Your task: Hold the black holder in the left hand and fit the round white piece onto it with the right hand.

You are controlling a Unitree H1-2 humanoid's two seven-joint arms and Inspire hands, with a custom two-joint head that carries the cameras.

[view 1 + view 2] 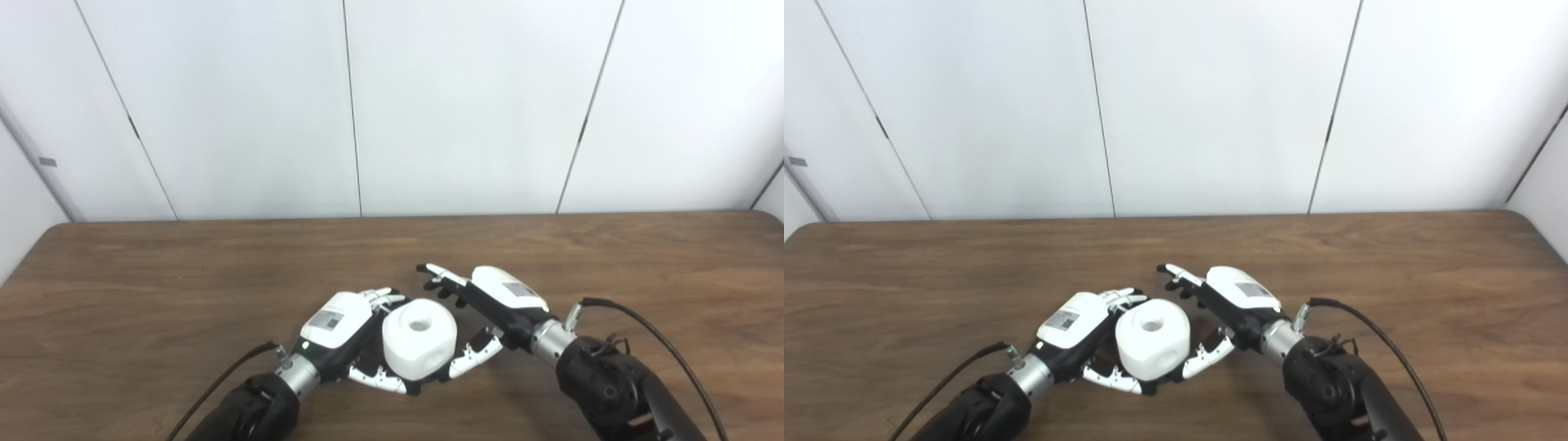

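Here, a round white piece (420,335) with a hole in its top sits low over a brown wooden surface (184,275), near the front edge and roughly midway along it. Two robot hands frame the piece. The left hand (343,334) lies just left of it, white back upward, its fingers (384,297) curling around the far side of the piece while its thumb reaches along the near side beneath it; the hand appears to be closed on whatever carries the piece. The black holder cannot be made out as its own shape (only dark slivers show under the white piece, and they blend with the dark hand parts).

The right hand (490,303) is just right of the piece, open, with its fingers (438,272) stretched out toward the far side and clear of the piece. Its thumb (474,355) points at the piece's lower right side, very close; whether it touches cannot be told.

Black cables (649,331) loop from both wrists. Beyond the piece, the surface runs to a plain white panelled wall (459,104).
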